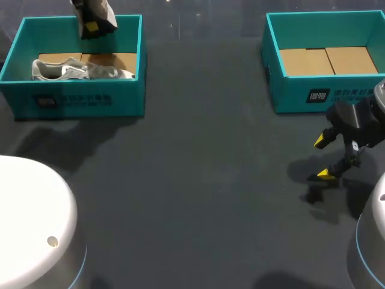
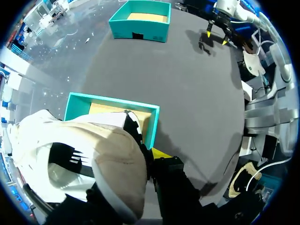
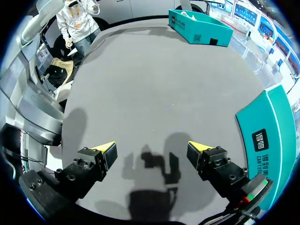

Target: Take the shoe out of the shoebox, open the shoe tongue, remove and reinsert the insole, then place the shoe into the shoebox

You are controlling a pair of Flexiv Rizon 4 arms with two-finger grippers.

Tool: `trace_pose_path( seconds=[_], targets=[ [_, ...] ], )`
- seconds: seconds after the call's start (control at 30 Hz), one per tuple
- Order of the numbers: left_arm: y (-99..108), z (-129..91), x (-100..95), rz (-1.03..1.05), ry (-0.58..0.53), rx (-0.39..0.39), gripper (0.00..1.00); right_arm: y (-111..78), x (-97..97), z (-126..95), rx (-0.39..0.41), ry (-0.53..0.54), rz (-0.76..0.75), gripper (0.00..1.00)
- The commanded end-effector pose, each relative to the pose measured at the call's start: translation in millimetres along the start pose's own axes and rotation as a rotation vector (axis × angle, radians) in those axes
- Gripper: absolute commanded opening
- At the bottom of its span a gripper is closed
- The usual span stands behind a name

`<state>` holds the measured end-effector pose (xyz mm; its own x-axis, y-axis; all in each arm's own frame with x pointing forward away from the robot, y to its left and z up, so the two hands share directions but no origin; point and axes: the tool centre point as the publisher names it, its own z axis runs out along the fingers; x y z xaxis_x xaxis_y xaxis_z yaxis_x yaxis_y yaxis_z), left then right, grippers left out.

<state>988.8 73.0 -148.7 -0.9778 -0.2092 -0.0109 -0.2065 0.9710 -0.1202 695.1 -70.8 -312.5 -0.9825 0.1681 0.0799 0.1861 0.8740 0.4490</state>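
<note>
My left gripper (image 1: 92, 26) hangs over the back wall of the left teal shoebox (image 1: 78, 99) and is shut on a white and beige shoe (image 2: 93, 164). That shoe fills the lower left of the left wrist view, with one yellow fingertip (image 2: 159, 152) showing beside it. Only part of it shows in the head view (image 1: 99, 12). A second, white-grey shoe (image 1: 78, 70) lies on its side inside the left shoebox (image 2: 112, 101). My right gripper (image 1: 323, 158) stands open over bare table in front of the right shoebox (image 1: 325, 93), with nothing between its fingers (image 3: 152, 147).
The right shoebox (image 2: 140, 21) holds only its cardboard floor; its wall (image 3: 267, 136) is close beside my right gripper. The white arm bases sit at the near left (image 1: 30, 223) and near right (image 1: 370, 241). Dark table (image 1: 198, 180) spreads between the boxes.
</note>
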Motion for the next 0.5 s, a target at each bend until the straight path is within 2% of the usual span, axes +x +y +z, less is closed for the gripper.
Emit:
trace_pose_path(
  seconds=[0.03,0.23,0.4,0.5],
  targets=[
    [28.7,6.6,-67.1,-0.007,0.07,0.012,0.0,-0.1,1.6,-0.3,0.001,-0.003,0.0,1.0],
    [74.1,12.9,-122.7,0.002,0.061,-0.009,0.0,-0.1,1.6,-0.3,0.001,-0.003,0.0,1.0],
    [109.4,20.3,-151.1,0.048,0.097,-0.009,0.0,-0.1,1.6,-0.3,0.001,-0.003,0.0,1.0],
    [125.6,22.3,-161.0,0.081,0.123,0.006,0.0,-0.1,1.6,-0.3,0.001,-0.003,0.0,1.0]
  ],
)
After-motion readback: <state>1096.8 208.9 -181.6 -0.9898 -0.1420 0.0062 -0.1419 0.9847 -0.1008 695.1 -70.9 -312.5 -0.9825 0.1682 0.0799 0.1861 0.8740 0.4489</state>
